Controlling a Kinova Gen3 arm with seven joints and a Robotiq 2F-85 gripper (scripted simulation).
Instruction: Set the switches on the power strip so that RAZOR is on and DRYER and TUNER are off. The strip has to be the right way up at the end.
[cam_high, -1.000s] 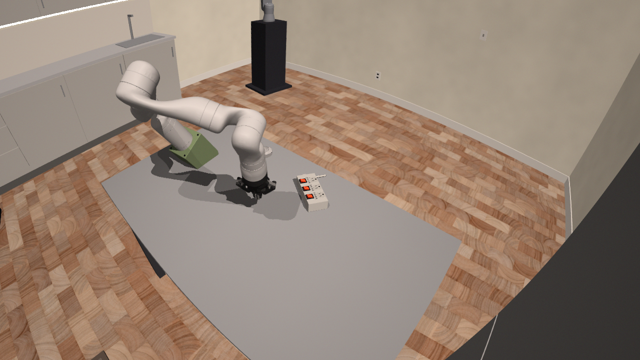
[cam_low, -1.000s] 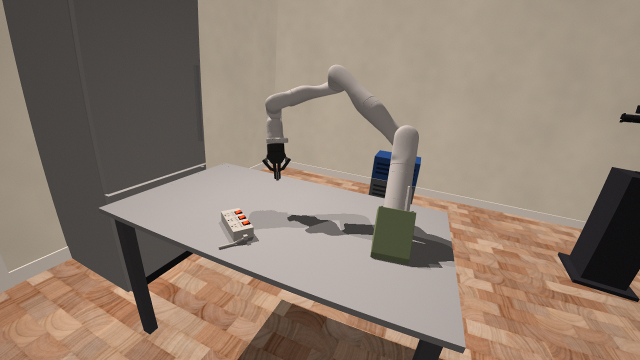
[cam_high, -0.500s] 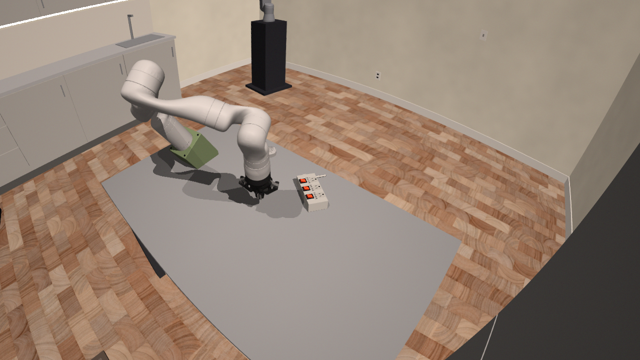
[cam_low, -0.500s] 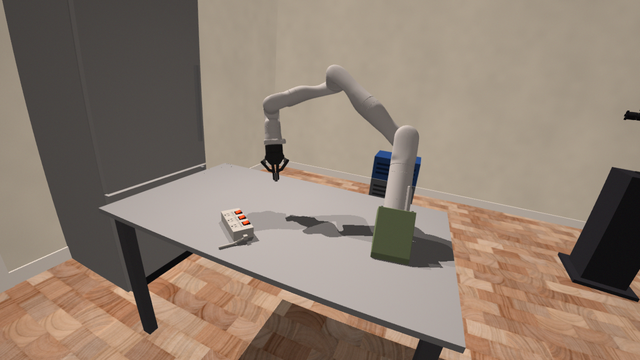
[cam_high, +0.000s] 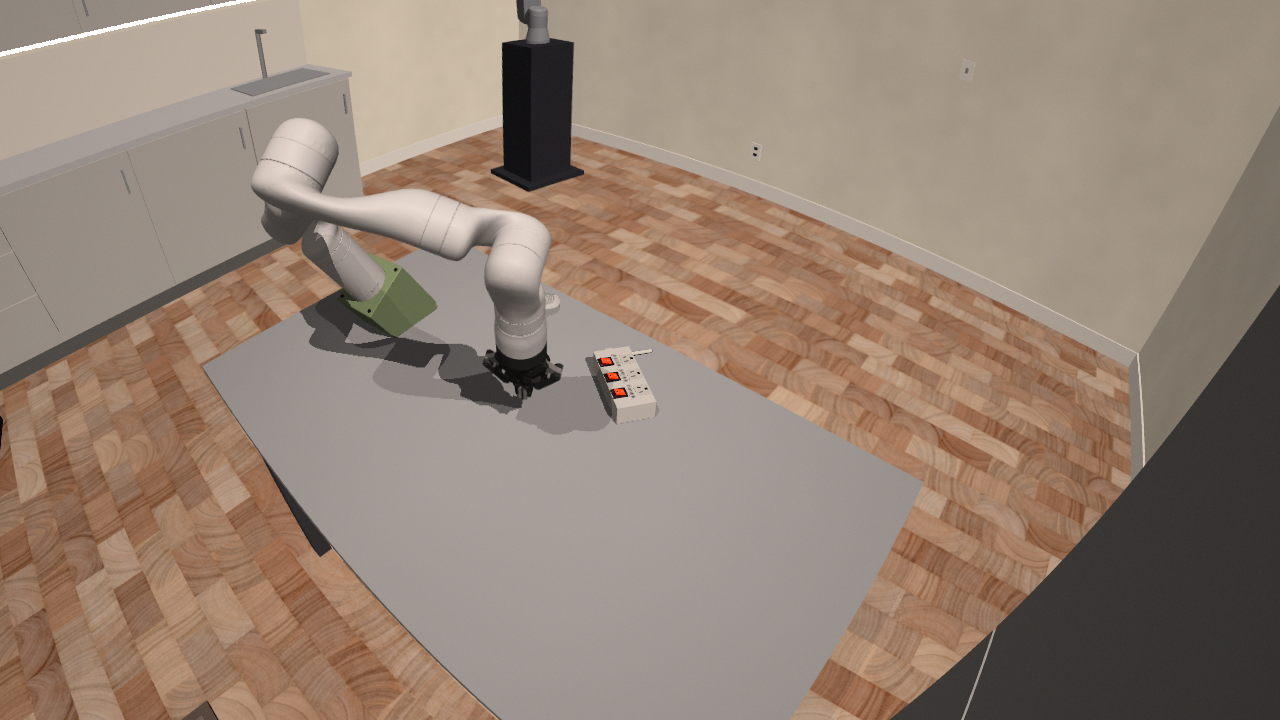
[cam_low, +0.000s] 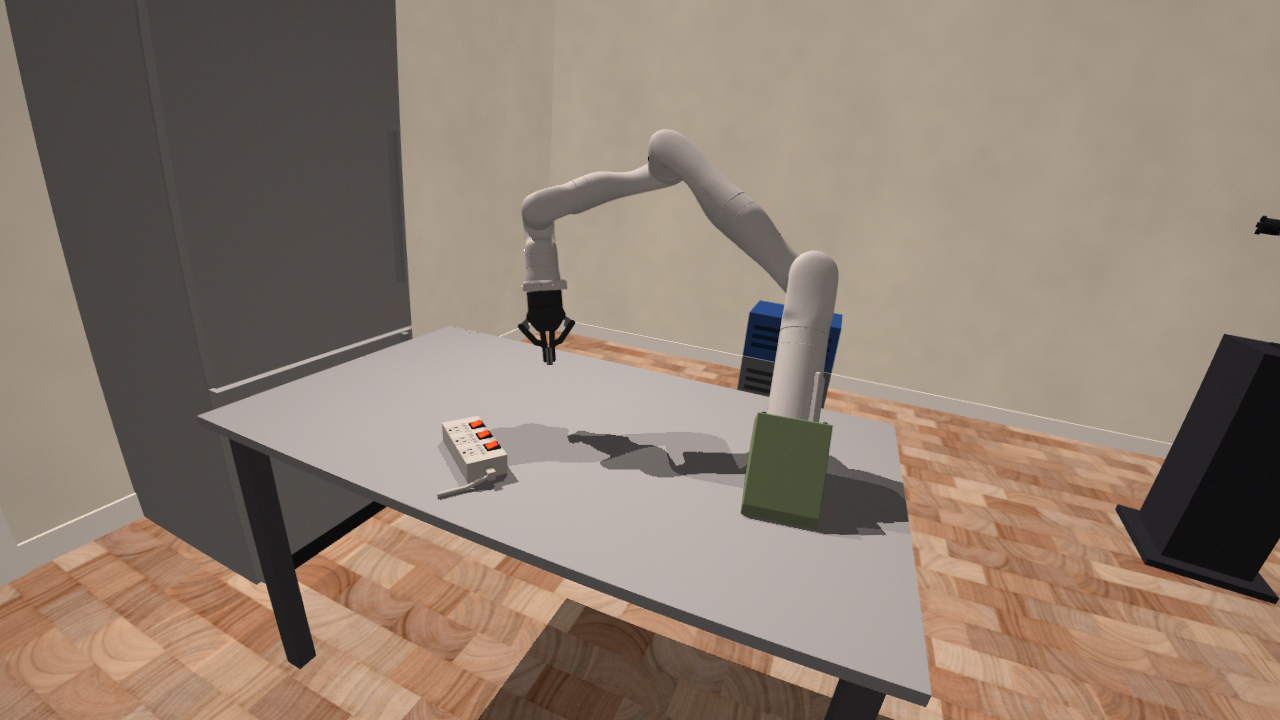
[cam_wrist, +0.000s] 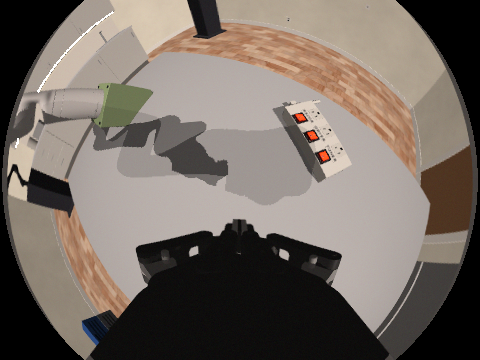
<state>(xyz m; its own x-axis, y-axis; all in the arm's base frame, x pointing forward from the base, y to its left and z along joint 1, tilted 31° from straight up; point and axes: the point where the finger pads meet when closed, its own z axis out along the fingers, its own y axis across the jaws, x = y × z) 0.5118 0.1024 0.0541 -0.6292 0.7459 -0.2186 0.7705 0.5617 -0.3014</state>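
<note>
A white robot arm reaches over a grey table (cam_low: 626, 537), its black gripper (cam_low: 548, 355) pointing straight down and hanging well above the surface. The fingers are pressed fully together with nothing between them.

The power strip (cam_high: 624, 386) lies flat near one long edge of the table, face up, apart from the gripper and off to its side. Three red rocker switches (cam_wrist: 311, 136) run in a row along its top. The printed labels beside them are too small to read in any view, so which switch is RAZOR, DRYER or TUNER cannot be told, nor can each switch's on or off position.

In the top view the arm's wrist covers most of the gripper, and only the splayed black linkage and the fingertips show beneath it. The wrist view is filled in its lower middle by the gripper's own dark body (the fingertips appear only as a small nub at its upper edge). The exterior view alone shows the gap between fingertips and table, and also a short grey cord stub (cam_low: 467, 487) lying on the table at the strip's near end. The arm's green base block (cam_low: 785, 469) stands on the table, well apart from the strip.
</note>
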